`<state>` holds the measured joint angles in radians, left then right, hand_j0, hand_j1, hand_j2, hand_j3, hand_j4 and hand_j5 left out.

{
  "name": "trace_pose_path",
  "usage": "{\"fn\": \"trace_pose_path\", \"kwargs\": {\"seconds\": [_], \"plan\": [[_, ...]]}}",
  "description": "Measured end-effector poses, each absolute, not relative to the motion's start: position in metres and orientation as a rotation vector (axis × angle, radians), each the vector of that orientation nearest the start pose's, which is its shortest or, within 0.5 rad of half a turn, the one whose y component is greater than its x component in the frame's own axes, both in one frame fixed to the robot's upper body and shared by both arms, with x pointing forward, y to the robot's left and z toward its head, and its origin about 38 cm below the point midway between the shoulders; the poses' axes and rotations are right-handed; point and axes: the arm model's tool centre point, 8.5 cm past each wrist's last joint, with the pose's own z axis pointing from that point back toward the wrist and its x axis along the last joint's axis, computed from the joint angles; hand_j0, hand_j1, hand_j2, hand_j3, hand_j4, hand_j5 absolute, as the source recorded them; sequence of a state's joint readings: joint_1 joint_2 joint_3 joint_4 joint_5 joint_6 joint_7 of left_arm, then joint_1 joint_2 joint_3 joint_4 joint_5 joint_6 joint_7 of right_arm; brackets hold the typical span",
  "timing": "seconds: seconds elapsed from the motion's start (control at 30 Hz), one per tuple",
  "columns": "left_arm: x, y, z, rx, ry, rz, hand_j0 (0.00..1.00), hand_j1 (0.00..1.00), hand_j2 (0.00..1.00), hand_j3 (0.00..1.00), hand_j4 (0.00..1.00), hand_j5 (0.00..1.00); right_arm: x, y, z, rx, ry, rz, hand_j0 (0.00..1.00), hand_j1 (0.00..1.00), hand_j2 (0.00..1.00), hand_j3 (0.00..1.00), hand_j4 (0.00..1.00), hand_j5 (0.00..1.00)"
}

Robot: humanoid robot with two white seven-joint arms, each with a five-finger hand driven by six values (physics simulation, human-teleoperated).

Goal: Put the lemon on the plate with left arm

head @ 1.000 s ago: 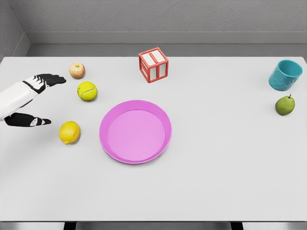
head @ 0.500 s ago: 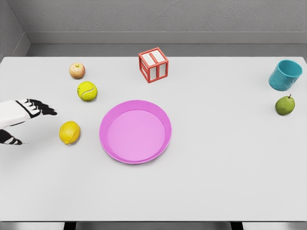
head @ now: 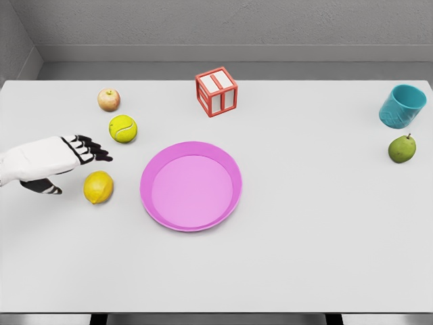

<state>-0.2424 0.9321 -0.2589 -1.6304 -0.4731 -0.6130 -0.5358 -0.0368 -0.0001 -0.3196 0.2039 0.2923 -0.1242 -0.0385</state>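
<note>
the small yellow lemon (head: 99,187) sits bare on the white surface (head: 304,237), just left of the round pink plate (head: 191,186) and apart from its rim. nothing touches it yet.

your left hand (head: 64,162) hangs just above and to the left of the lemon, white palm over it, black fingers (head: 91,149) stretched toward the plate, thumb tucked below near the fruit's left side. the fingers are released, grasping nothing. that spread pose reads as a pre-grasp: fingers over the top, thumb beneath, ready to close around the fruit.

the plate lies flat and bare inside, so the drop needs only a short carry to the right.

farther out: a yellow-green tennis ball (head: 122,128) just behind the fingers, a reddish apple (head: 108,100) beyond it. mind the ball when you lift. a red-and-white cube (head: 216,91) stands behind the plate; a teal cup (head: 402,106) and green pear (head: 402,149) sit well apart at far right. the right arm is not in view.
</note>
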Motion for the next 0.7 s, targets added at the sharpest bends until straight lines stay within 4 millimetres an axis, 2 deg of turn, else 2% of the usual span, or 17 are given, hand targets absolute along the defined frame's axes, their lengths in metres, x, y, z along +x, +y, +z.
{"fn": "trace_pose_path", "kwargs": {"seconds": [0.2, 0.53, 0.6, 0.7], "plan": [[0.368, 0.344, 0.181, 0.471, -1.28, -2.13, 1.0, 1.0, 1.0, 1.0, 1.0, 1.0, -0.03, -0.253, -0.256, -0.066, 0.033, -0.031, 1.0, 1.0, 1.0, 1.0, 1.0, 1.0], [0.367, 0.339, 0.172, 0.485, -1.237, -2.177, 1.0, 1.0, 1.0, 1.0, 1.0, 1.0, -0.03, -0.253, -0.256, -0.066, 0.033, -0.03, 1.0, 1.0, 1.0, 1.0, 1.0, 1.0], [0.367, 0.338, 0.17, 0.489, -1.227, -2.188, 0.96, 0.96, 0.96, 0.96, 0.96, 0.96, -0.03, -0.253, -0.256, -0.066, 0.033, -0.03, 1.0, 1.0, 1.0, 1.0, 1.0, 1.0], [0.366, 0.336, 0.168, 0.492, -1.212, -2.209, 0.78, 0.78, 0.78, 0.78, 0.78, 0.78, -0.03, -0.253, -0.256, -0.066, 0.033, -0.031, 1.0, 1.0, 1.0, 1.0, 1.0, 1.0]]}}
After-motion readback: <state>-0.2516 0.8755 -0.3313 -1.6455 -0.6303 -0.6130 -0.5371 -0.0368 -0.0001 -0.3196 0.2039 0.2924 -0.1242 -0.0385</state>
